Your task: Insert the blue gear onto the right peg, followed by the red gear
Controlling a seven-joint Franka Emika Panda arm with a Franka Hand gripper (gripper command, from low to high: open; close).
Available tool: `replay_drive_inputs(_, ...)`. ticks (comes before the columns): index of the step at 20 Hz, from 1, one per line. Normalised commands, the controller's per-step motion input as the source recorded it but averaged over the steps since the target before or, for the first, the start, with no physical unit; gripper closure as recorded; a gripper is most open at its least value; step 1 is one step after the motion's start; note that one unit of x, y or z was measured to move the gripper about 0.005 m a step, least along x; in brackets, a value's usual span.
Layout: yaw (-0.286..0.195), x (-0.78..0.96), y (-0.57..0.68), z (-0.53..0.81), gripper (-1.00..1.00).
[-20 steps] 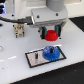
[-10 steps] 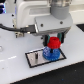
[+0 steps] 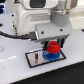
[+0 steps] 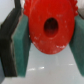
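exterior view: over the preceding second the gripper point(image 3: 52, 46) had descended with the red gear point(image 3: 53, 47), bringing it from above the grey plate point(image 3: 34, 58) to just over the blue gear point(image 3: 51, 55), which already sat at the plate's right end. the right peg itself was hidden, so the first insertion appeared complete and the second under way. wrist view: the green fingers point(image 4: 22, 44) pressed both sides of the red gear, closed to its width.

A small red round plastic gear point(image 3: 53, 48) sits above a bright-blue toothed plastic disc point(image 3: 50, 55); the plate point(image 3: 35, 59) looks grey, black-framed; pincer pads point(image 4: 21, 42) teal-green.
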Motion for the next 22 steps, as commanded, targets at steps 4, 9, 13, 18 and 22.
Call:
replay_drive_inputs(4,0.0,0.05,0.01,0.02,1.0)
replay_drive_inputs(9,0.0,0.01,0.01,0.21,1.0)
replay_drive_inputs(13,0.0,0.04,0.01,0.14,1.0)
replay_drive_inputs(18,0.0,0.13,-0.04,0.19,1.0)
replay_drive_inputs(22,0.0,0.13,-0.06,-0.08,1.0)
